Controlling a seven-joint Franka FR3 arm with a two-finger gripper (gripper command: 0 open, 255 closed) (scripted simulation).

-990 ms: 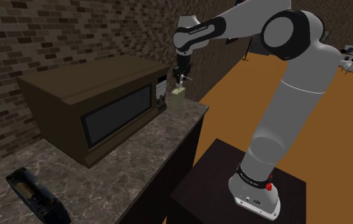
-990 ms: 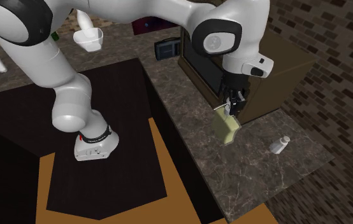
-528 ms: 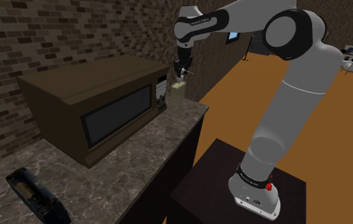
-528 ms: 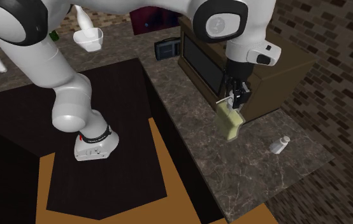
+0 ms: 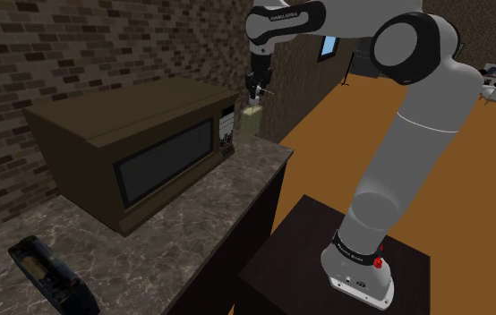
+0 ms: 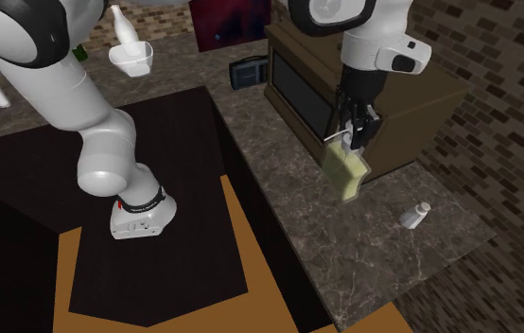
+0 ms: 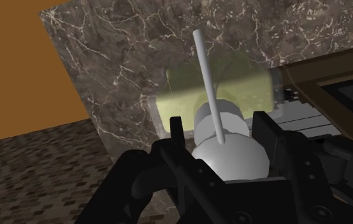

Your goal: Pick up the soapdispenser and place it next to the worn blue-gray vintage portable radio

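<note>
The soap dispenser [image 5: 252,122] has a pale yellow-green body and a grey pump top. My gripper [image 5: 255,95] is shut on its pump and holds it above the marble counter, beside the microwave's control-panel end. In the second exterior view the soap dispenser [image 6: 349,176] hangs slightly tilted under the gripper [image 6: 356,140]. In the wrist view the black fingers clasp the grey pump head [image 7: 227,151] in the gripper [image 7: 221,130], with the green body [image 7: 216,91] beyond. The dark blue-grey radio [image 5: 49,276] lies at the counter's far end, past the microwave; the radio [image 6: 246,72] lies on the far side of the microwave.
A big brown microwave [image 5: 139,148] stands on the counter [image 5: 197,210] between the dispenser and the radio. A small white bottle [image 6: 414,216] lies on the counter near the brick wall. The dark stand [image 5: 327,268] sits beside the counter on an orange floor.
The gripper has risen with the soap dispenser in it and shifted a little toward the second exterior view's right. The dispenser hangs more upright than a second ago.
</note>
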